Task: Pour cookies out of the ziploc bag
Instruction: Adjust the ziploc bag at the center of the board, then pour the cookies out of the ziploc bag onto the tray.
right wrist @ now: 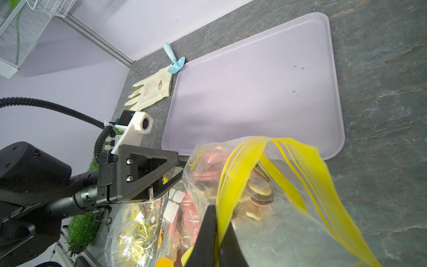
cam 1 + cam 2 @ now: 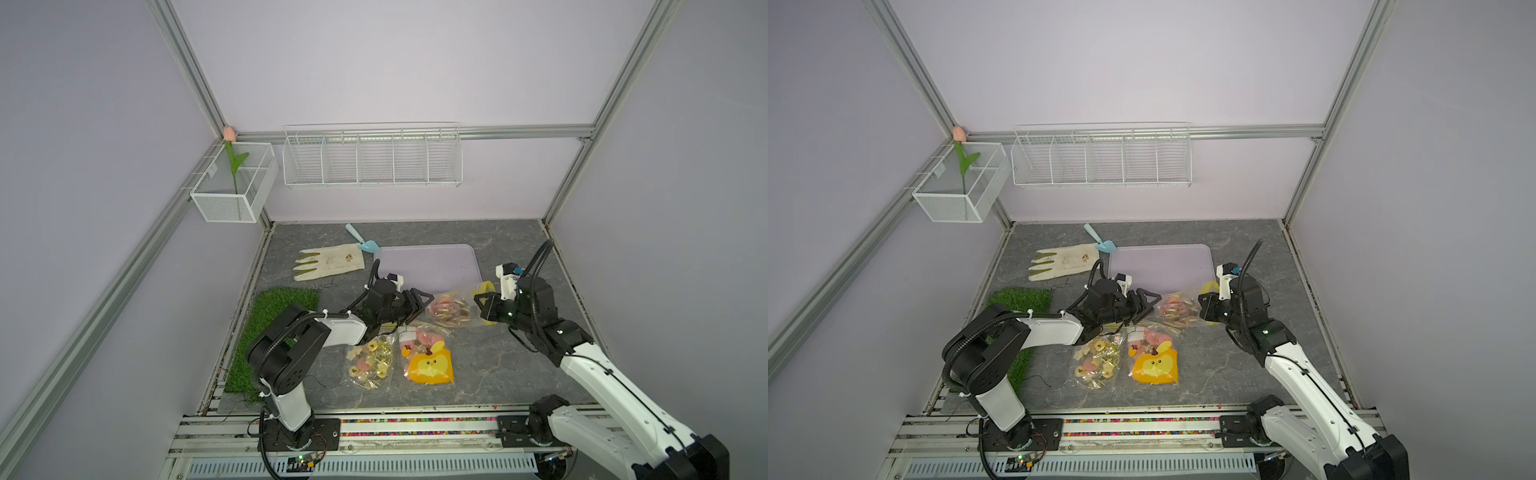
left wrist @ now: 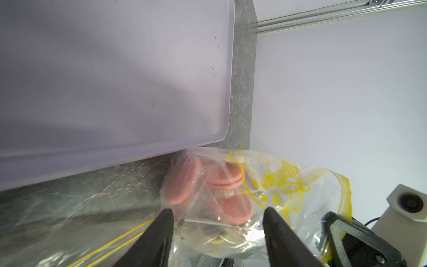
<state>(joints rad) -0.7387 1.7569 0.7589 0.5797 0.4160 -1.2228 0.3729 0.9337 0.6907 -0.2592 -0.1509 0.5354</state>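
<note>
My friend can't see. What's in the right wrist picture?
The right gripper pinches the yellow zip edge of a clear ziploc bag with cookies inside. The left gripper is beside it, a lilac tray behind.

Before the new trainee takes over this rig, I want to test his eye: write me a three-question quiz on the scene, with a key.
1. True or false: the cookies already lie on the lavender tray.
2. Where does the right gripper pinch the ziploc bag? A: on its yellow zip edge. B: on its bottom corner. C: nowhere, it is open.
3. In one word, how do the jaws of the left gripper stand?

Key
1. False: they are all inside the bag, and the tray holds none.
2. A.
3. Open, with the bag's cookie end between them.
</note>
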